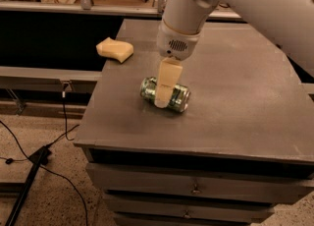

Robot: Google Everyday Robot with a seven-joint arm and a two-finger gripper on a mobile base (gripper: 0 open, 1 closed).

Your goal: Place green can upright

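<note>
The green can (179, 97) lies on its side near the front left of the grey table (240, 117), shiny green with pale markings. My gripper (164, 90), cream-coloured under the white wrist (181, 18), hangs down right over the middle of the can and covers part of it from the camera. Whether it touches the can cannot be told.
A yellow sponge (115, 49) lies at the table's left edge, behind and left of the can. My white arm (265, 4) crosses the upper right of the view. Drawers (196, 188) sit below the table front. Cables (34, 156) lie on the floor at left.
</note>
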